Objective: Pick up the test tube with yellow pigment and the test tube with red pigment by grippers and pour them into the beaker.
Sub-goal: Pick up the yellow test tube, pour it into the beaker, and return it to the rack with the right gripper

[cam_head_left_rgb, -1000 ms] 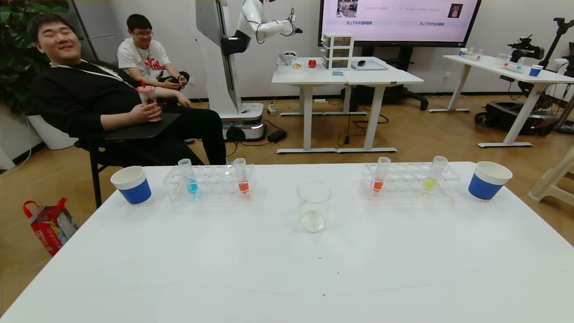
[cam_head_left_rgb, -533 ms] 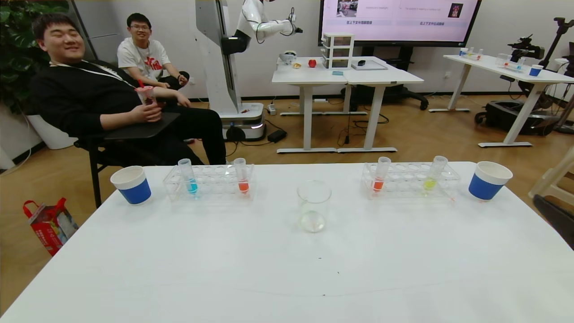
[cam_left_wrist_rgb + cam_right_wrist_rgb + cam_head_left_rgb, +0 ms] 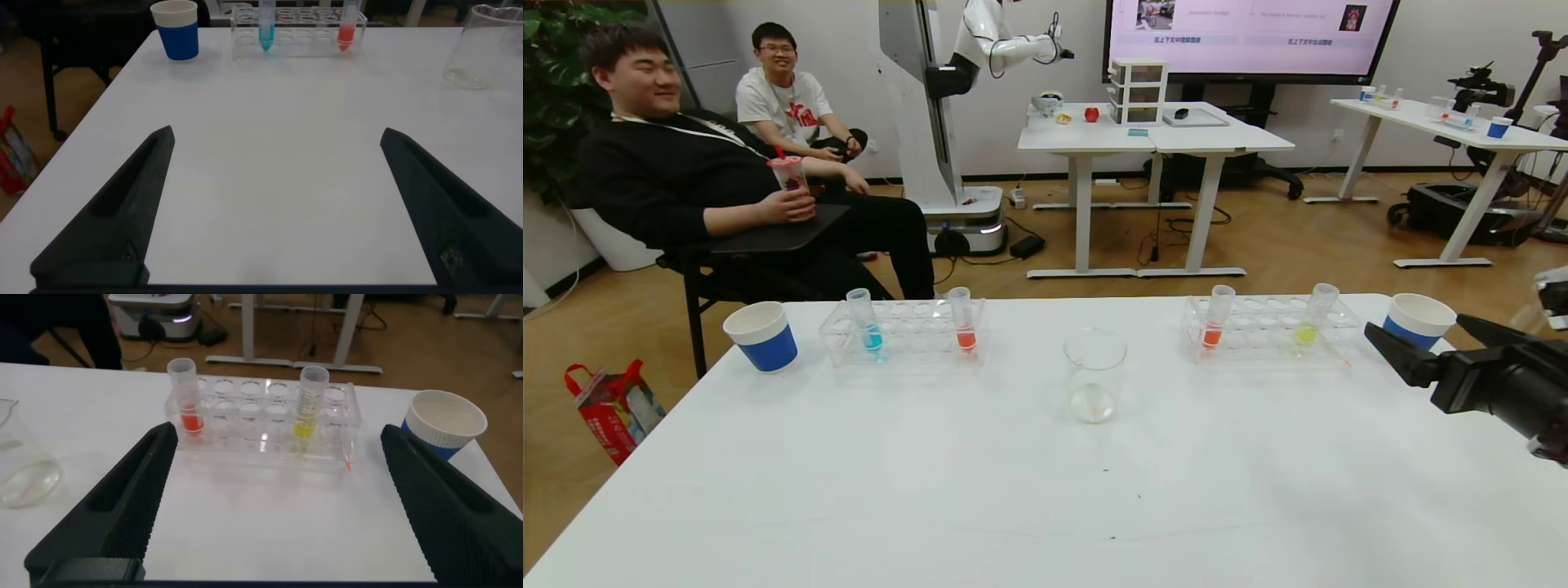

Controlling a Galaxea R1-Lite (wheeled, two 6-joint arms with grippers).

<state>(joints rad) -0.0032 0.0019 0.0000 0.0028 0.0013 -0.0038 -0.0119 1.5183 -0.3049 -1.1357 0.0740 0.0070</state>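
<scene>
Both tubes, yellow test tube (image 3: 1311, 322) and red test tube (image 3: 1215, 322), stand upright; right tool (image 3: 1421, 347) released at frame right.

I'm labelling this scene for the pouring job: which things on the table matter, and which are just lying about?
Job:
- clear tube of yellow-green liquid, right rack
- clear tube of orange-red liquid, same rack
- clear glass beaker, centre
- right gripper, open, near the right rack
- left gripper, open, low over the table

Lying about:
- blue-liquid tube
- second orange-red tube
- two blue-and-white paper cups
</scene>
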